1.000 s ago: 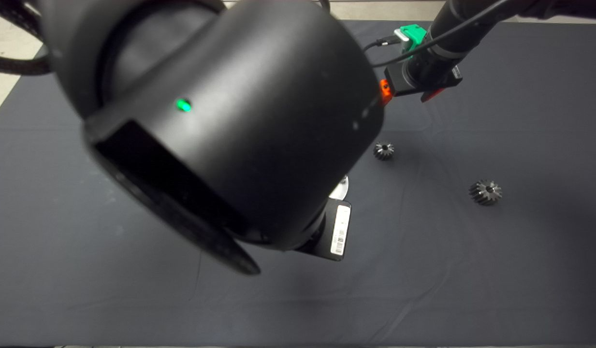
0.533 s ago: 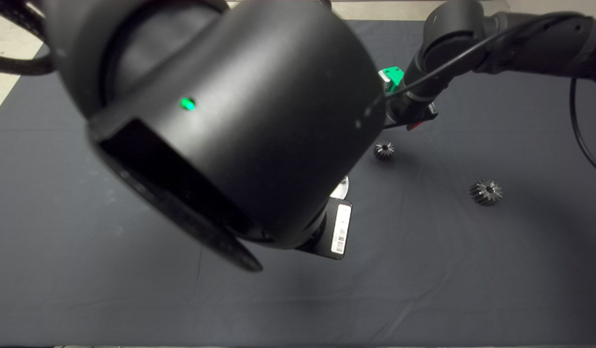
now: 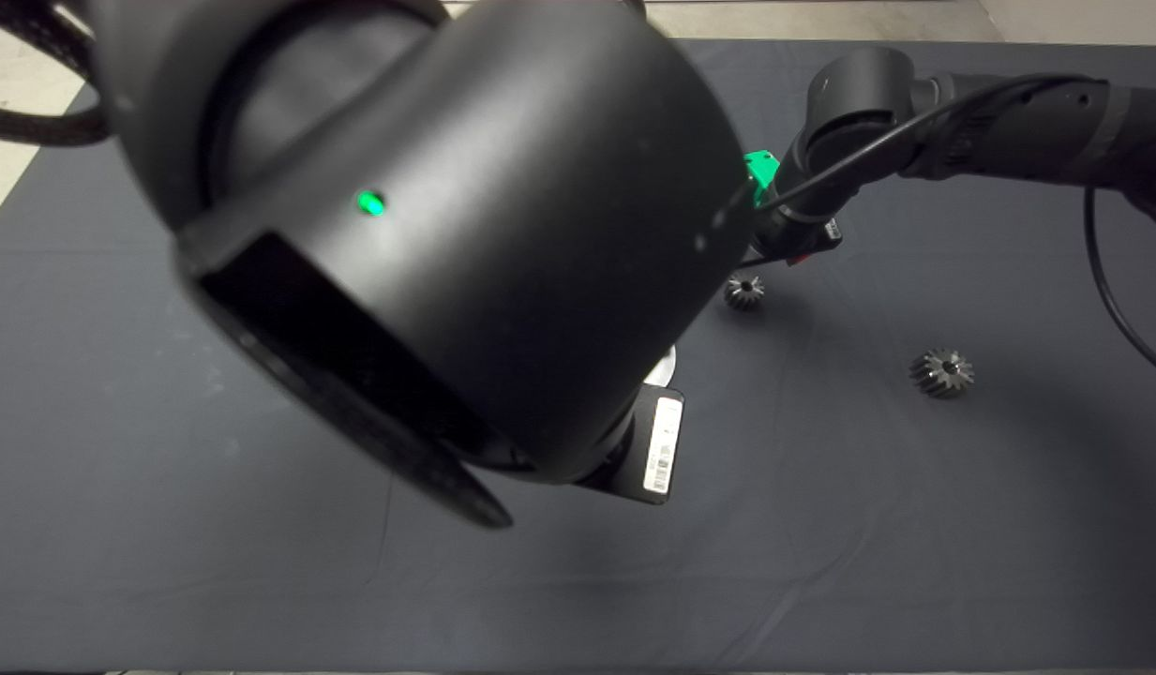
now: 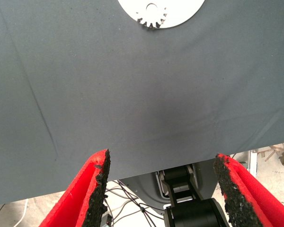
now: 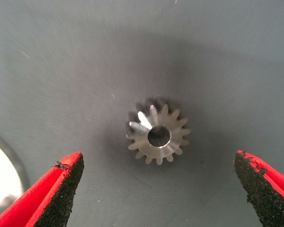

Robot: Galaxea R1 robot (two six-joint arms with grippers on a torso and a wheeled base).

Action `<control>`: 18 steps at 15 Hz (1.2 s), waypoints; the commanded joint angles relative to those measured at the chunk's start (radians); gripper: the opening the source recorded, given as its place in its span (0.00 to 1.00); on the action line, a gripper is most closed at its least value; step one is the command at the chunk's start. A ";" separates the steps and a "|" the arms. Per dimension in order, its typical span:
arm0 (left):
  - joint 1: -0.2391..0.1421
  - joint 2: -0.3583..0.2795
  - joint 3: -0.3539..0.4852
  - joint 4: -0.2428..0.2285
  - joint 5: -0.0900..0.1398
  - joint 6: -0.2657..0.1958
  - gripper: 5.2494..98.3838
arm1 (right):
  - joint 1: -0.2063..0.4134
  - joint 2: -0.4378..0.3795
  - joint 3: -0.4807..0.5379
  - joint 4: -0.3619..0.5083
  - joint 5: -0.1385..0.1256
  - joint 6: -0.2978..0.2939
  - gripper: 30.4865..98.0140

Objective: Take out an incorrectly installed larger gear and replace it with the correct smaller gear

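The smaller gear (image 3: 744,292), dark grey with short teeth, lies flat on the mat; it also shows in the right wrist view (image 5: 157,135). My right gripper (image 5: 157,160) hangs open just above it, one finger (image 5: 61,189) on each side, not touching. In the head view the right arm reaches in from the right to this gear. The larger gear (image 3: 941,372), with long pointed teeth, lies alone on the mat further right. My left gripper (image 4: 162,157) is open and empty over bare mat, some way from a white disc (image 4: 180,12) that carries a small silver gear (image 4: 151,16).
The left arm's big black body (image 3: 427,234) hides the middle of the mat in the head view. Only an edge of the white disc (image 3: 668,366) shows there, and also in the right wrist view (image 5: 0,175). The mat's edge and cables show past the left fingers.
The right arm has swung in from the far back and come down over the smaller gear. The left arm has hardly moved. Both gears lie where they were.
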 commanded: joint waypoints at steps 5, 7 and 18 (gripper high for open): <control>-0.019 0.004 0.002 -0.006 0.071 0.000 0.53 | -0.050 -0.006 -0.118 -0.088 -0.098 0.004 0.79; -0.019 0.004 0.002 -0.006 0.071 0.000 0.53 | -0.048 0.013 -0.191 -0.074 -0.098 -0.002 0.79; -0.019 0.006 0.002 -0.006 0.071 0.000 0.53 | -0.045 0.079 -0.248 0.039 -0.094 0.008 0.79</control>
